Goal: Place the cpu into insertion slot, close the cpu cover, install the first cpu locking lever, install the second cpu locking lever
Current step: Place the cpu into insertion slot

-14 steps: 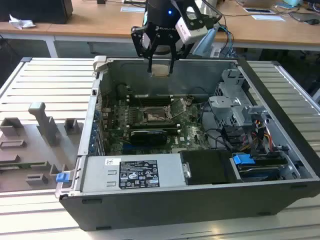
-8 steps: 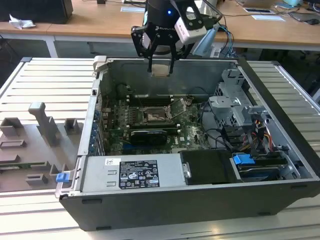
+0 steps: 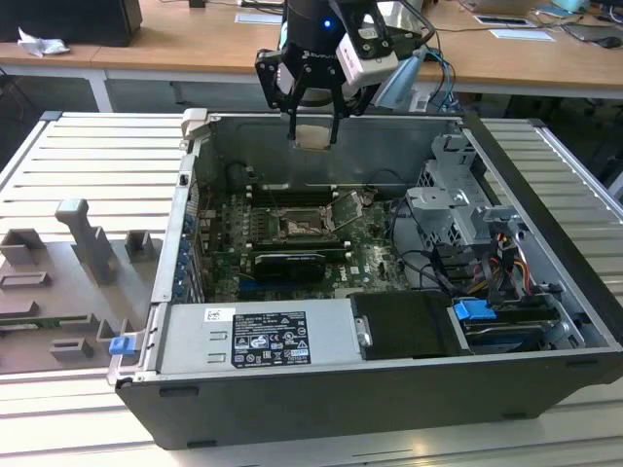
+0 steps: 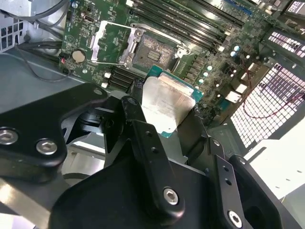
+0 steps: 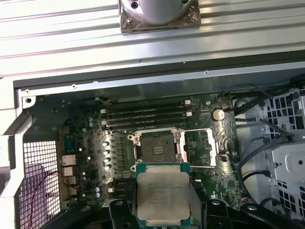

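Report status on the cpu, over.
Pincer shut on cpu, above the case. Socket bare, cpu cover swung open. Nothing seen blocking the socket.

Open computer case (image 3: 292,413) on a ribbed metal table (image 3: 88,156), grey power supply (image 3: 263,336) inside, wooden desks (image 3: 195,39) behind.

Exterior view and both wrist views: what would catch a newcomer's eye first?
The tool holds the cpu in the air above the open computer case. On the motherboard, in the first wrist view, the socket lies bare, with the cpu cover swung open beside it.
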### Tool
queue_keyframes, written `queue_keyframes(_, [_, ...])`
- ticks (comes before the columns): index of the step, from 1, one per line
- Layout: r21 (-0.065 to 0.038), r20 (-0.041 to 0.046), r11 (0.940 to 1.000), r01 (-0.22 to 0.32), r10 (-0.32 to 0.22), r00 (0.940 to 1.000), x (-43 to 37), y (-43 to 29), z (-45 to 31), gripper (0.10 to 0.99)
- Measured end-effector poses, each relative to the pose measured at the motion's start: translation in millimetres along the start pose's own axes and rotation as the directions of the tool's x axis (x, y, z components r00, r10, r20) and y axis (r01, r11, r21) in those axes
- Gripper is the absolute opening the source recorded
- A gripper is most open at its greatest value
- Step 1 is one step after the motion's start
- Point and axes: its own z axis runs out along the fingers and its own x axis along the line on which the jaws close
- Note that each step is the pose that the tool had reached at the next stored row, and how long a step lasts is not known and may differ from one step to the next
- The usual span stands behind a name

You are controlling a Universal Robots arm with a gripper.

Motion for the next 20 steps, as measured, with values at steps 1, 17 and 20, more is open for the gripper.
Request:
queue_keyframes(1, [0.0, 0.0005, 1.0, -0.006, 0.006, 1.0, 0.0, 0.0, 0.0, 0.537])
queue_keyframes(17, [-0.003, 0.0094, 0.9943, -0.107, 0.107, 0.9942, 0.0, 0.0, 0.0, 0.537])
queue_keyframes(20, [-0.003, 0.0106, 0.9927, -0.12, 0.12, 0.9927, 0.0, 0.0, 0.0, 0.537])
